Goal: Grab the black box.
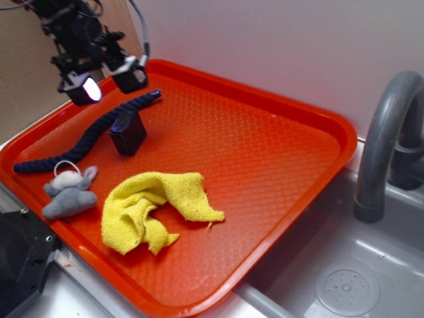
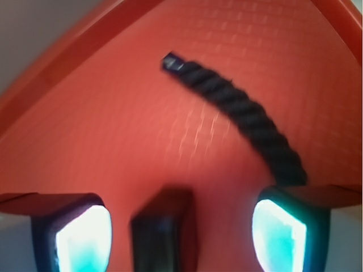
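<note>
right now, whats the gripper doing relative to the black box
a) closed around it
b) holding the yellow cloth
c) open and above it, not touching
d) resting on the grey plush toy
c: the gripper hangs open over the black box with clear space between them, and in the wrist view the box sits between the two spread fingers, neither touching it.

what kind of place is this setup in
Probably a small or toy kitchen sink counter used as a robot workspace. A grey faucet curves over a grey sink basin with a drain, and beside it an orange tray holds the black box, under the open gripper.
</note>
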`<state>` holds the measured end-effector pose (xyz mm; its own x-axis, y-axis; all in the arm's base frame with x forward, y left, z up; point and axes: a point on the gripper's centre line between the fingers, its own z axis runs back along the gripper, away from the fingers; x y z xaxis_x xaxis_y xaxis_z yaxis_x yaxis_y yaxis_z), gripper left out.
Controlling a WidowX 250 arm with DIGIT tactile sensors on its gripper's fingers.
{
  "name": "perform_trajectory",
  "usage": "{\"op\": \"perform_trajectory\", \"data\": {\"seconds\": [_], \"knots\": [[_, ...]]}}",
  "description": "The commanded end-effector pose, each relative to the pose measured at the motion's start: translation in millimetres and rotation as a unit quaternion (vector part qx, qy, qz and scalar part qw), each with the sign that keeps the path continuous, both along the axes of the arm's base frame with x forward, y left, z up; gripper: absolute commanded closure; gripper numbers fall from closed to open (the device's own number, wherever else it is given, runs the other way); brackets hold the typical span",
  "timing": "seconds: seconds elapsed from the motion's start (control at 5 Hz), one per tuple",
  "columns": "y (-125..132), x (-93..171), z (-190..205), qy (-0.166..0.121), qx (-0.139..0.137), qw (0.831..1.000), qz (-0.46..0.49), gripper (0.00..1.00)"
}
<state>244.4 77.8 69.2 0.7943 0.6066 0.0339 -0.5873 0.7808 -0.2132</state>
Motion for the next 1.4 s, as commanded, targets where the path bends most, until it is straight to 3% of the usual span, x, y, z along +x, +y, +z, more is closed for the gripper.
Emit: {"op": "perform_trajectory", "data": {"seconds": [0.0, 0.2, 0.4, 0.6, 0.8, 1.2], "knots": [[-47, -5, -43, 0.085, 0.018, 0.993, -0.082, 0.00], [-56, -5, -45, 0.105, 0.047, 0.989, -0.097, 0.01], [-57, -5, -36, 0.119, 0.046, 0.984, -0.127, 1.00], [-54, -9, 3, 0.110, 0.056, 0.978, -0.166, 1.00], [-46, -23, 51, -0.002, 0.105, 0.975, -0.196, 1.00], [-60, -38, 151, -0.024, 0.170, 0.958, -0.230, 1.00]]}}
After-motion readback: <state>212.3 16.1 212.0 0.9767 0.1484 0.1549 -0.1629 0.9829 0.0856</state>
